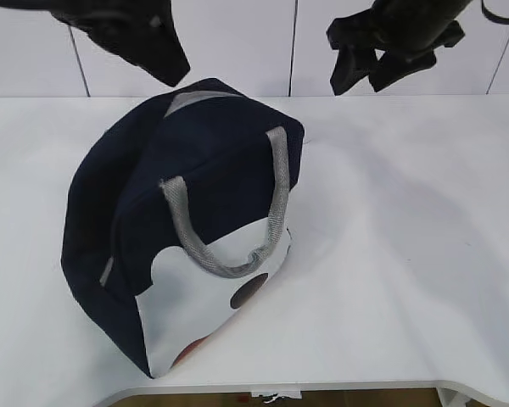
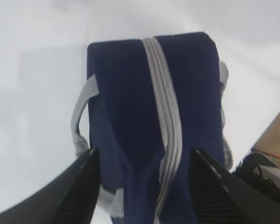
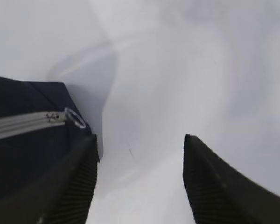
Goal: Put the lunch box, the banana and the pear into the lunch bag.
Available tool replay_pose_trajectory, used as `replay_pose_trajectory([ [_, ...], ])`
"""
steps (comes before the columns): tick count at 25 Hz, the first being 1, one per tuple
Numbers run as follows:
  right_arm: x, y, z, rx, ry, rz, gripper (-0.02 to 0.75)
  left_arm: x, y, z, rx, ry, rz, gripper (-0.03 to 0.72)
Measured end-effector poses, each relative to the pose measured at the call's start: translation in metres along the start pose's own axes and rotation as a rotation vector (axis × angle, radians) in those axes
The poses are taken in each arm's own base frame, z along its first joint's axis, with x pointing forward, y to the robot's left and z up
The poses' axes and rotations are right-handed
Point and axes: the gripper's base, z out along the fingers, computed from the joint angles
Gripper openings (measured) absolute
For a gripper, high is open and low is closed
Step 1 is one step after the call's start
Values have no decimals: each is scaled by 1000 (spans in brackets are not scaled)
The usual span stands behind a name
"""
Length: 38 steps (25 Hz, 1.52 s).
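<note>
Heads up: the lunch bag (image 1: pixel 182 229) sits on the counter (image 1: pixel 407 254) looking zipped. Left wrist view shows the grey zipper trim (image 2: pixel 165 121) running closed along the top. Right wrist view has the zipper pull (image 3: pixel 74 117) at the bag's end, just beside the right claw's finger.

Lunch box, banana and pear: none in any view. Either they're inside already or off frame; you can't tell from here. Check before you call it done.

Claw states:
- Left claw (image 2: pixel 142 186): released, jaws spread wide, hanging above the bag, holding nothing.
- Right claw (image 3: pixel 140 182): released too, jaws apart over bare counter next to the bag's end, empty.

Risks as I read them:
- The bag leans, slumped toward the camera in the exterior view. Soft fabric, so a push from either claw could tip or slide it.
- The near grey handle (image 1: pixel 237 220) loops loose across the side. If you come down with the left claw, a finger could snag the webbing and drag the bag.
- The zipper pull is small and blurred. If you go for it, a miss pinches fabric instead.
- The bag sits near the counter's front edge; a shove that way could put it off.
</note>
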Motion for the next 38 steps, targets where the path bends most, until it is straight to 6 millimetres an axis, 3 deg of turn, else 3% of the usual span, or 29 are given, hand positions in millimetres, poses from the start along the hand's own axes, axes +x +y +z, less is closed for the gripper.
replay_pose_trajectory([
  [6,1,3,-21,7,97,-25,456,-6,1,-27,-28,41,-36,459],
  [12,-2,4,-36,21,72,-37,456,-2,-3,-52,-44,-2,-107,419],
  [18,8,11,-79,23,7,-48,456,28,-11,-81,-70,-14,-148,414],
  [30,108,37,-177,-65,-83,-36,455,114,-36,-171,-157,-174,-118,397],
  [38,188,47,-227,-73,-200,-59,454,182,-58,-204,-142,-294,-114,372],
])
